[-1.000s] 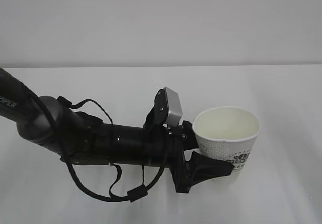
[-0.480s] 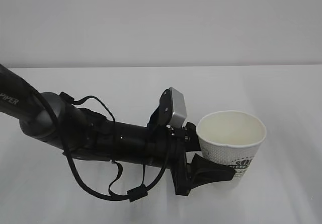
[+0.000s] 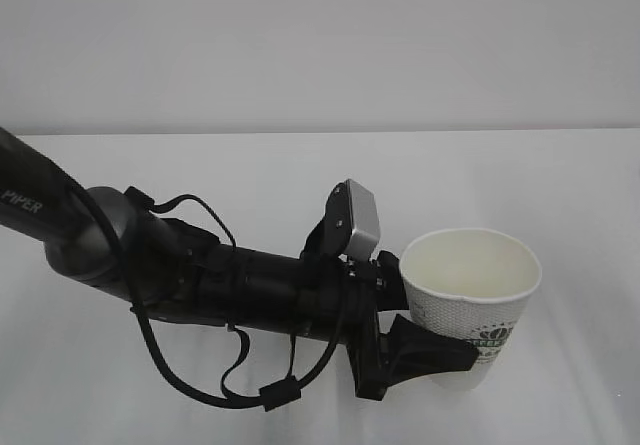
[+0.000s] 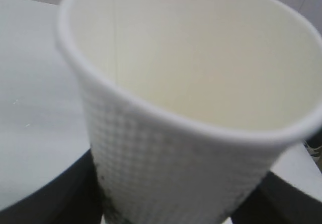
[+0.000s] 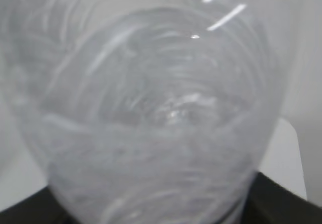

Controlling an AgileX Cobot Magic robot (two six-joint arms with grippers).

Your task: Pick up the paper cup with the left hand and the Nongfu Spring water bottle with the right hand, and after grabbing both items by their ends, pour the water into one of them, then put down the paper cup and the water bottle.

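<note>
The white paper cup [image 3: 470, 295] with a green-black logo stands upright in the air at the right of the exterior view. My left gripper [image 3: 440, 330] is shut on its lower part, and one black finger [image 3: 425, 350] crosses its near side. In the left wrist view the cup [image 4: 191, 108] fills the frame, with dark fingers [image 4: 45, 196] at both bottom corners; no liquid shows inside. The clear ribbed water bottle [image 5: 151, 108] fills the right wrist view, blurred, seated in my right gripper [image 5: 156, 211] between dark fingers [image 5: 284, 204]. Bottle and right arm are outside the exterior view.
A white table [image 3: 560, 185] runs back to a plain white wall [image 3: 320, 45]. My left arm [image 3: 200, 280], black and lettered PIPER, trails loose cables [image 3: 230, 385] and carries a silver-grey box [image 3: 360, 220] above the wrist.
My left arm has carried the cup a little to the right and downward in the exterior view, with the grip unchanged.
</note>
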